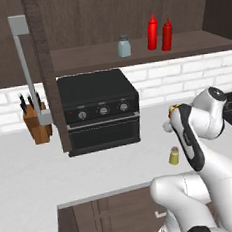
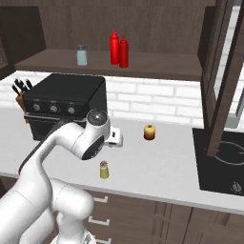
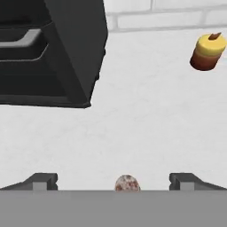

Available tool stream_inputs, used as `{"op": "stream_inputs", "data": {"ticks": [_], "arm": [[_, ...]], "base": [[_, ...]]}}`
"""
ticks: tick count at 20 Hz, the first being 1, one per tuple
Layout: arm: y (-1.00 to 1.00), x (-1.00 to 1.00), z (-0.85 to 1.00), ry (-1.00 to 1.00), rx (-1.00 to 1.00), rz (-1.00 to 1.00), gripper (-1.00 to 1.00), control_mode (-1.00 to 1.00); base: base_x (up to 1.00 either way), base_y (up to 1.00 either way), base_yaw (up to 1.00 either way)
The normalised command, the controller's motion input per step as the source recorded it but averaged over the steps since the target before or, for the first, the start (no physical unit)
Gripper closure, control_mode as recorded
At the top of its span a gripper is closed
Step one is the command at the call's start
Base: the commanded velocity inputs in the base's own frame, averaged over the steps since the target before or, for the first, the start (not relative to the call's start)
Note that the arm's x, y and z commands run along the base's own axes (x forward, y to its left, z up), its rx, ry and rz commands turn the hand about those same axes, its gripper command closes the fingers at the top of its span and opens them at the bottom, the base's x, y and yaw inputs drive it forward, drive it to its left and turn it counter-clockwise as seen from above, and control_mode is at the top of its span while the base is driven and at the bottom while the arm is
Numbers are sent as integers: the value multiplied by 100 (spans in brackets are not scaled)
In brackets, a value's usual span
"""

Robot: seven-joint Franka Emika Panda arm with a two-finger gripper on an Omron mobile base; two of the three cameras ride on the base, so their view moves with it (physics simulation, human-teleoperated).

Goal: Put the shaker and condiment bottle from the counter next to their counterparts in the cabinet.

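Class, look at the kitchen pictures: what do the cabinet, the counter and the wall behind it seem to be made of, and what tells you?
The cabinet: dark brown wood, matt, judging by faint vertical grain.
The counter: light grey, smooth, perhaps stone or laminate; faint mottling, no seams.
The wall: white brick or tile, shown by staggered joint lines.

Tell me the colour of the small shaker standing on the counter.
The shaker is yellow with a brownish-grey cap, clearest in the right base view.

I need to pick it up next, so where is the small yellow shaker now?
The yellow shaker stands upright on the grey counter near its front edge, right of the black oven and below the robot's hand; in the hand view its cap shows between the open fingers.
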Motion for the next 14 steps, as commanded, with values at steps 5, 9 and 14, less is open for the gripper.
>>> {"op": "stream_inputs", "data": {"ticks": [5, 9, 14], "arm": [[0, 37, 0, 48, 0, -27, -100, -100], [0, 28, -5, 34, -1, -23, -100, -100], [1, 8, -23, 19, 0, -18, -100, -100]], "base": [[0, 0, 0], [0, 0, 0], [0, 0, 0]]}}
